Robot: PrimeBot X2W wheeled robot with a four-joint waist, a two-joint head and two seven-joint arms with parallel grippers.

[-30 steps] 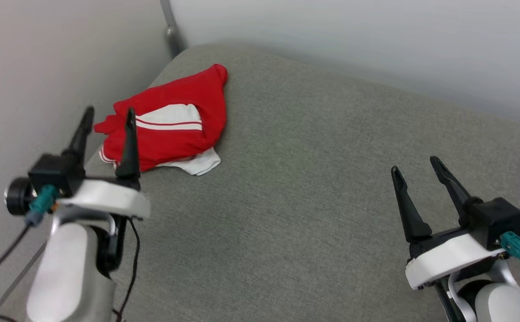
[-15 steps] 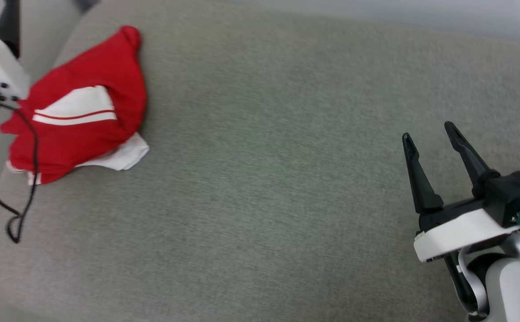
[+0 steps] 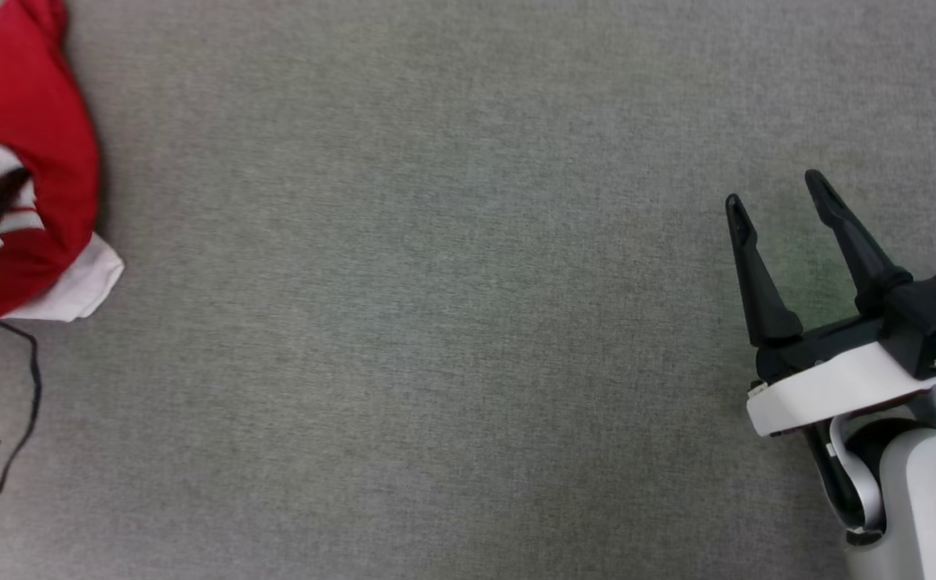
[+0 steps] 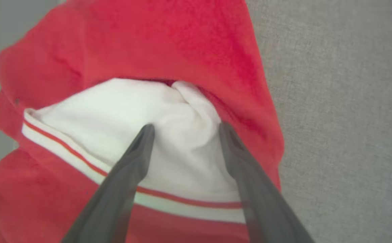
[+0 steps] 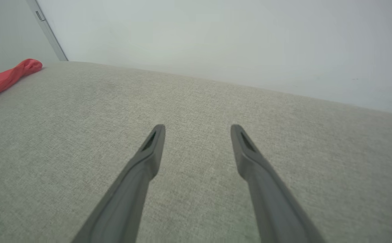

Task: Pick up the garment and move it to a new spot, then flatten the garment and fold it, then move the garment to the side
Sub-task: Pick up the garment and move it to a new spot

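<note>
1. Now, in the head view, the garment (image 3: 29, 137) lies crumpled at the 9 o'clock edge of the grey cushioned surface (image 3: 436, 322). Red cloth is uppermost, and a white sleeve corner (image 3: 85, 282) pokes out at its 5 o'clock side.
2. A thin black cable (image 3: 29, 387) loops over the surface just below the garment, toward 8 o'clock.
3. In its own wrist view, the left gripper (image 4: 184, 128) has its 2 fingers spread wide, tips over a white sleeve panel (image 4: 182, 162). A puckered ridge of white cloth rises between the tips toward 12 o'clock. Whether the tips touch the cloth cannot be told.
4. A red-and-white striped trim (image 4: 189, 201) crosses beneath the fingers from 9 to 5 o'clock, and red fabric surrounds the white panel.
5. The right gripper (image 3: 776, 192) sits at 4 o'clock in the head view, well apart from the garment, its fingers parted over bare grey surface.
6. In the right wrist view, a strip of red garment shows at 10 o'clock, and a pale wall (image 5: 216, 40) stands behind the surface at 12 o'clock.
</note>
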